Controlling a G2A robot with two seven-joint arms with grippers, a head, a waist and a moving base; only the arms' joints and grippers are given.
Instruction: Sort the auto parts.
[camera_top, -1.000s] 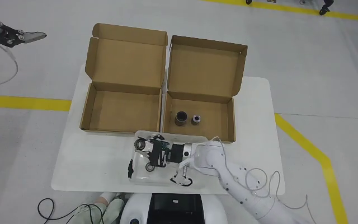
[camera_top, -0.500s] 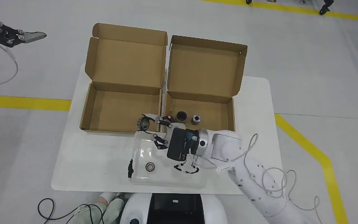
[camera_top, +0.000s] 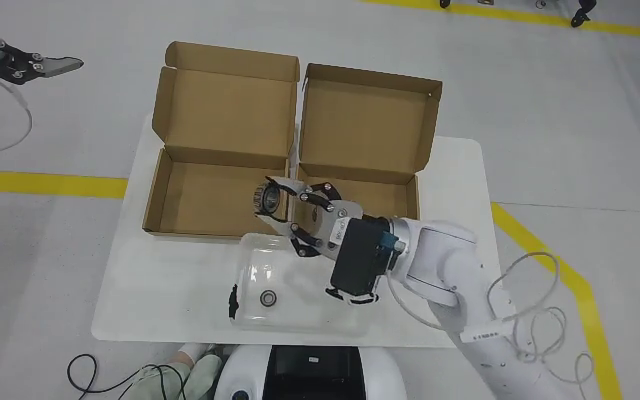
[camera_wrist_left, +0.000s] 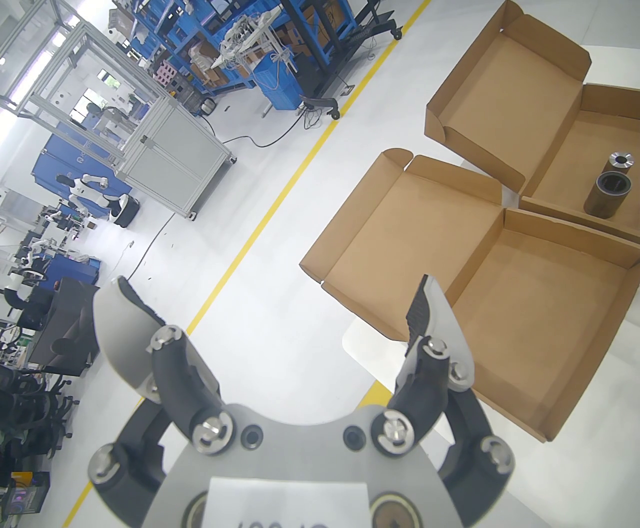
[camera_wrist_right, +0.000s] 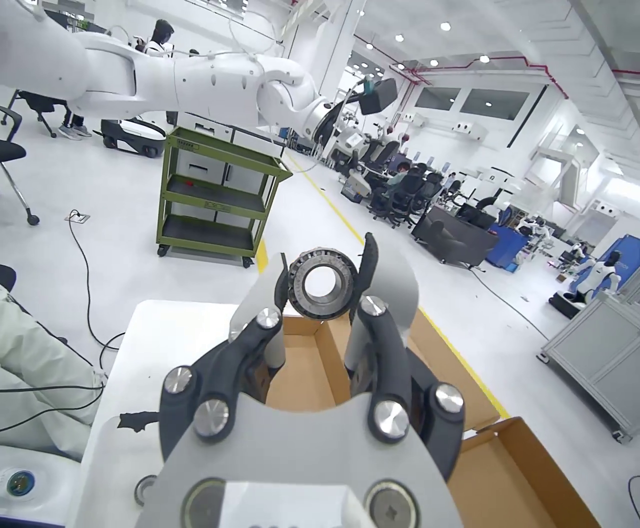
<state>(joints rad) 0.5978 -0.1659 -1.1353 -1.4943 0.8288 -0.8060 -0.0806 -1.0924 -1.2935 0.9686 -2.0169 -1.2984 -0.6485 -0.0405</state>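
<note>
My right gripper (camera_top: 272, 200) is shut on a steel roller bearing (camera_top: 266, 197), held in the air over the near right corner of the left cardboard box (camera_top: 210, 198). In the right wrist view the bearing (camera_wrist_right: 322, 291) sits ring-on between the fingertips (camera_wrist_right: 369, 267), above the box (camera_wrist_right: 300, 372). A smaller bearing (camera_top: 268, 297) lies in the clear plastic tray (camera_top: 290, 275) at the table's front. My left gripper (camera_wrist_left: 270, 307) hangs open and empty off the table's far left, also seen in the top view (camera_top: 40, 66).
The right cardboard box (camera_wrist_left: 565, 150) holds a dark sleeve (camera_wrist_left: 607, 195) and a small silver bushing (camera_wrist_left: 620, 161). Both lids stand open at the back. A black scrap (camera_top: 233, 300) lies at the tray's left edge. Bare white table (camera_top: 160, 280) lies left of the tray.
My right gripper has risen out of the tray with the roller bearing and moved back toward the left box. The left arm has stayed still.
</note>
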